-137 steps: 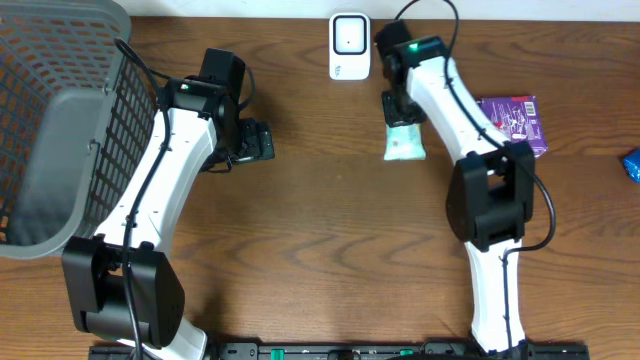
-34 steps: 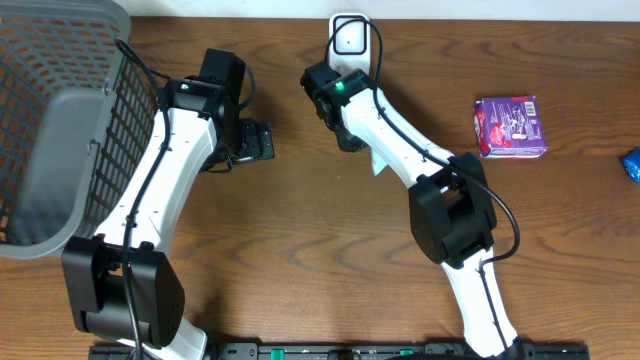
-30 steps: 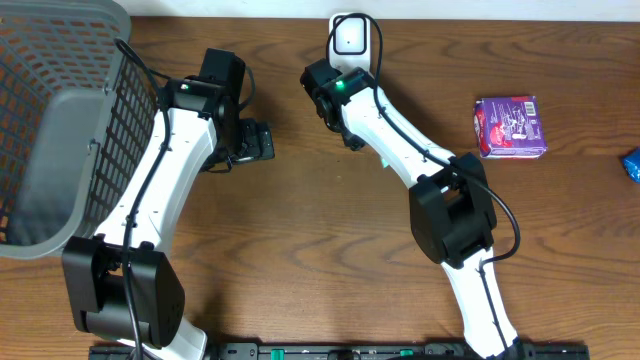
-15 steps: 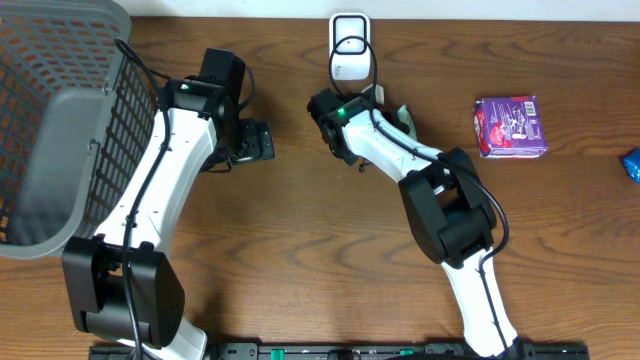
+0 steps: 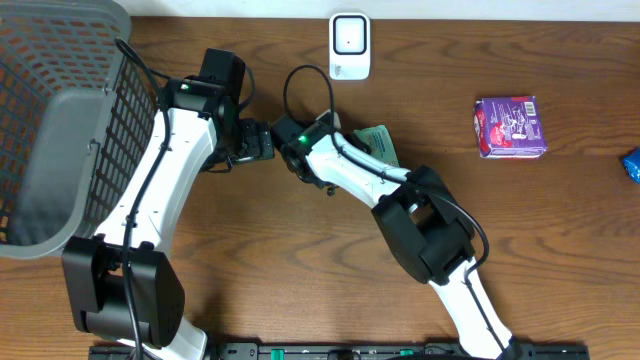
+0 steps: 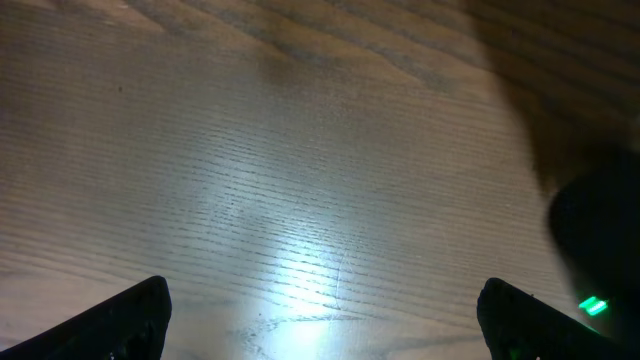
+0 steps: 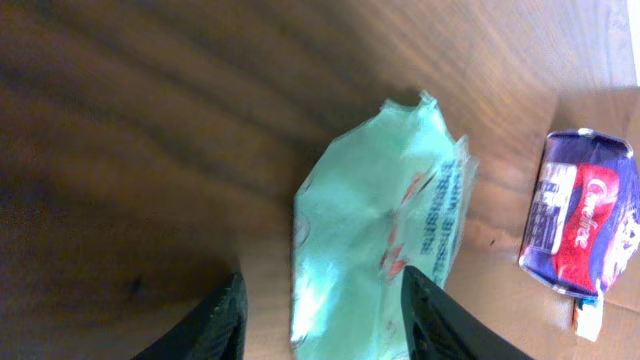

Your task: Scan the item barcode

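Right wrist view: the right claw (image 7: 325, 305) is seen with its jaws parted to a middling width. The green packet (image 7: 385, 210) lies between and just ahead of them on the table (image 7: 150, 120). A strip of wood shows beside one finger, so nothing is judged to be clamped. The left claw (image 6: 322, 305) is spread wide over bare wood, empty. The packet's long axis runs away from the right claw, slightly skewed, with its crimped end farthest. Lettering faces upward and no barcode can be made out. The scanner (image 5: 350, 45) stands well apart, so the packet is judged not presented. A firm grip and a turn toward the scanner are called for.
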Available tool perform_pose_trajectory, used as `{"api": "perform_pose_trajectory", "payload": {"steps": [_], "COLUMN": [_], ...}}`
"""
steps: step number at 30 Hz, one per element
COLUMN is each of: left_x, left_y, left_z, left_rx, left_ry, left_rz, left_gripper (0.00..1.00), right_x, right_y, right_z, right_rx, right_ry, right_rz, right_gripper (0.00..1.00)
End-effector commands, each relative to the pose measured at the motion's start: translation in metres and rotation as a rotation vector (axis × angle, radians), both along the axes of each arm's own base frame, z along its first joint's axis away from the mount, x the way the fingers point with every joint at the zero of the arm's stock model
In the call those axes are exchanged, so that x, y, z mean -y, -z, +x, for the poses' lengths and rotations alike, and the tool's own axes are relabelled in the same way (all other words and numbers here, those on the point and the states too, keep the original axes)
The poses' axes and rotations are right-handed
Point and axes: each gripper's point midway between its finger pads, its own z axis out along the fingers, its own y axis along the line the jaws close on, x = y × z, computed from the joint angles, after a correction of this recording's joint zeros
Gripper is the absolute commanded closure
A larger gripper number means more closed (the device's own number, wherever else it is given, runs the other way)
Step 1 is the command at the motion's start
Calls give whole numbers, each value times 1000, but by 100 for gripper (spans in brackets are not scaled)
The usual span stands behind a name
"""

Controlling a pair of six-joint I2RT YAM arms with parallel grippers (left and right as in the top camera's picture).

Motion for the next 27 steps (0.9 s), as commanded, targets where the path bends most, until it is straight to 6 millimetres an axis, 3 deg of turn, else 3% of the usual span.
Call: {"api": "perform_pose_trajectory", "payload": {"steps": [1, 8, 12, 15, 21, 27], "left_x": [-3, -3, -3, -3, -3, -3], "left_y": [-1, -1, -1, -1, -1, -1], "left_z": [-1, -1, -1, -1, -1, -1], "left_rx": [3, 3, 3, 3, 3, 3], "left_ry": [10, 10, 10, 10, 10, 10], "left_rz": [15, 15, 15, 15, 15, 15], "left_gripper": [2, 2, 2, 2, 2, 2], "right_x": [5, 16, 23, 22, 37, 49], "right_y": [-7, -47, -65, -66, -58, -41], "right_z": [0, 25, 43, 46, 39, 33], "right_rx": [13, -26, -131, -268, -450, -510], "right_ry": [62, 184, 157, 79, 63, 76], "right_rz": [30, 253, 446, 626, 924, 1082], "right_gripper": [57, 52, 47, 36, 38, 40]}}
